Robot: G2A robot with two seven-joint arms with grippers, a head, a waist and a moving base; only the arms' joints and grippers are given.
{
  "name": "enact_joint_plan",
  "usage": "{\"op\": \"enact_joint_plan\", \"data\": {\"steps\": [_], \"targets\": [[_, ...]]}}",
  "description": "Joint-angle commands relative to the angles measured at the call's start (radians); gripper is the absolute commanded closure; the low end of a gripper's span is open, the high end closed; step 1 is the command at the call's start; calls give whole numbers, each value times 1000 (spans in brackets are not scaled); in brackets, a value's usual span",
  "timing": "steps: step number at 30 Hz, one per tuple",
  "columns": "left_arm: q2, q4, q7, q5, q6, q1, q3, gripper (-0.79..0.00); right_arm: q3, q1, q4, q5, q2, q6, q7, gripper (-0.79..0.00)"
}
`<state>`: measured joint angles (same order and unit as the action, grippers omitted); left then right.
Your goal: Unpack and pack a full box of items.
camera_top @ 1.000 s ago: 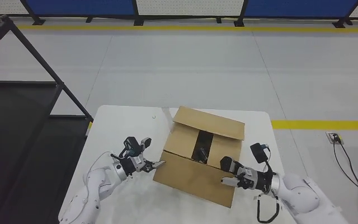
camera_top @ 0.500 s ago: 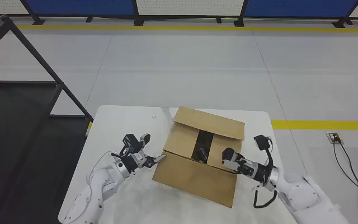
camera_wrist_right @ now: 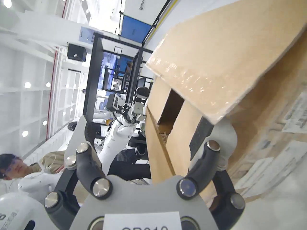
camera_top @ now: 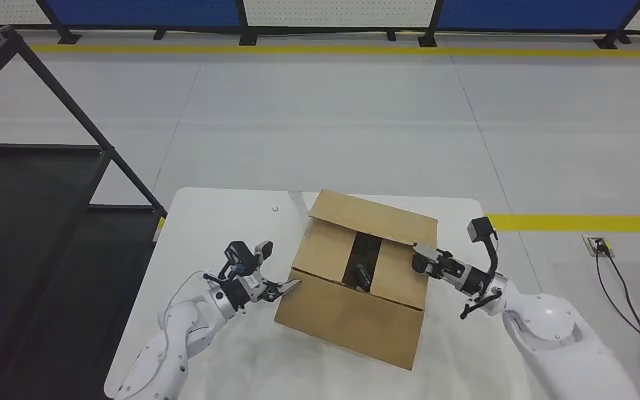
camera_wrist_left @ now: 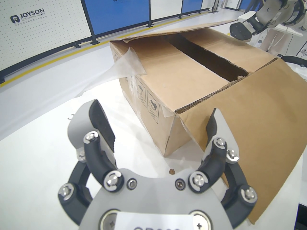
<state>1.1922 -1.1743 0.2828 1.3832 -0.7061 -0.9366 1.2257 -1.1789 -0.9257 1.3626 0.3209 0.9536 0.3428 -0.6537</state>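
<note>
Top view: the cardboard box (camera_top: 360, 285) sits skewed on the white table (camera_top: 220, 215), its inner flaps parted around a dark slot. I have the left gripper (camera_top: 283, 290) at one corner and the right gripper (camera_top: 425, 260) at the opposite side, probably to spread the flaps.

Left wrist view: the jaws are wide apart and empty, facing the corner where the hanging flap (camera_wrist_left: 251, 111) droops and the loose tape (camera_wrist_left: 130, 60) curls.

Right wrist view: the jaws are spread and empty, with the raised flap (camera_wrist_right: 215, 60) just above one finger.

Beyond the table are a grey floor (camera_top: 330, 110) and blue partition panels (camera_top: 140, 12).

Hidden inside the box (camera_top: 345, 315)
The gap (camera_top: 362, 262) between its top flaps was dark; what lay inside could not be told.
</note>
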Motion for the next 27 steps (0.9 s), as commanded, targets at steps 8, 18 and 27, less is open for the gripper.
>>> {"op": "enact_joint_plan", "data": {"steps": [8,18,27], "targets": [[-2,-5,1,-2,18,0,-3,-785,13,4,-4,6,26,45,165,-785],[4,2,7,-27,65,6,-17,-785,38,9,3,-86,49,31,358,-785],[14,24,9,-52,104,39,-34,-785,38,7,4,-87,49,29,358,-785]]}}
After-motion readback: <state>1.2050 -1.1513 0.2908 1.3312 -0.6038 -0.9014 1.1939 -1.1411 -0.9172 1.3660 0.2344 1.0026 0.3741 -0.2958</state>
